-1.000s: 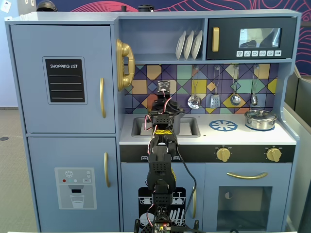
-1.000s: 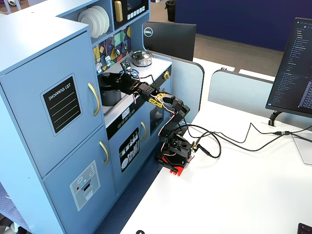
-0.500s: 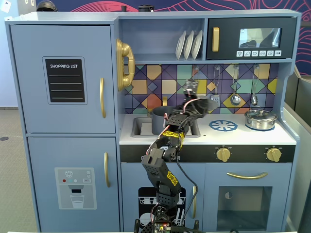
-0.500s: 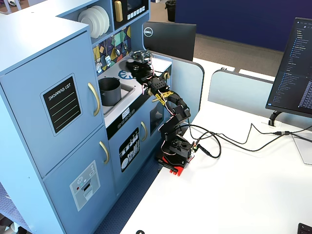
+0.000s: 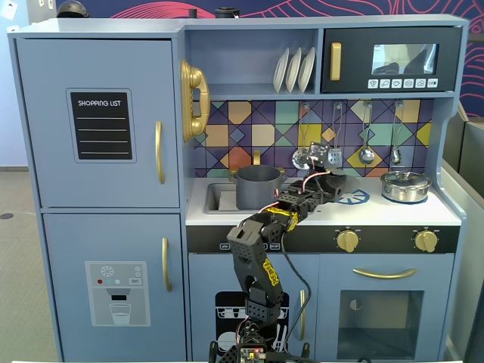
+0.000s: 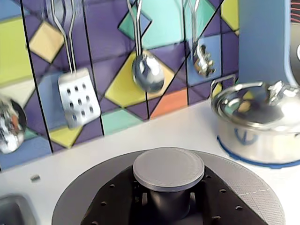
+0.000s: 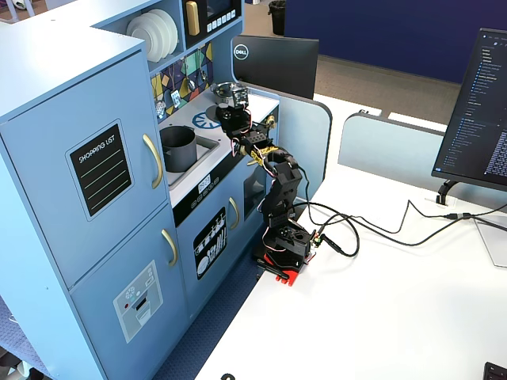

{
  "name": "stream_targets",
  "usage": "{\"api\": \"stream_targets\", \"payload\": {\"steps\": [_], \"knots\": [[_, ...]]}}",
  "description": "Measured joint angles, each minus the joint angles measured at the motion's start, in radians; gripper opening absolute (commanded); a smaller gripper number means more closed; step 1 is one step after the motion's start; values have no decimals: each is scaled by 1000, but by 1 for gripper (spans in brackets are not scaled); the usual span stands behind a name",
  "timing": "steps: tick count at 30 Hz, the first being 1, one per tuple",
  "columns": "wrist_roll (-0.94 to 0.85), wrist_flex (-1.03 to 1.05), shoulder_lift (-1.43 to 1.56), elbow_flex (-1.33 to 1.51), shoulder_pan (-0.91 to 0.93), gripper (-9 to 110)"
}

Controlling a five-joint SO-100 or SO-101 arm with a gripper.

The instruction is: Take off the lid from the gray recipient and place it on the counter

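The gray recipient (image 5: pixel 258 187) stands open, with no lid on it, at the sink on the left of the white counter (image 5: pixel 393 213); it also shows in a fixed view (image 7: pixel 179 148). My gripper (image 6: pixel 168 204) is shut on the knob (image 6: pixel 168 168) of the dark-gray lid (image 6: pixel 255 190). It holds the lid flat, low over the counter (image 6: pixel 178 131), to the right of the pot near the blue burner print (image 5: pixel 354 198). I cannot tell whether the lid touches the counter. The gripper shows in both fixed views (image 5: pixel 331 180) (image 7: pixel 230 119).
A shiny silver pot with its lid (image 6: pixel 260 124) stands on the right burner (image 5: pixel 405 185). A slotted spatula (image 6: pixel 78 96), a ladle (image 6: pixel 147 70) and other utensils hang on the tiled back wall. The sink (image 6: pixel 14 211) lies at the left.
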Motion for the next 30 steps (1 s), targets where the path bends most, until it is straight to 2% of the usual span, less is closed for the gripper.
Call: {"api": "stream_targets", "payload": {"steps": [20,22,25,30], "knots": [[-38,-152,-195,75,-2,0],[-41,-166,-195,78,-2,4],[-40,-181,-195,89,-2,20],[-38,-183,-193,97,14,30]]}}
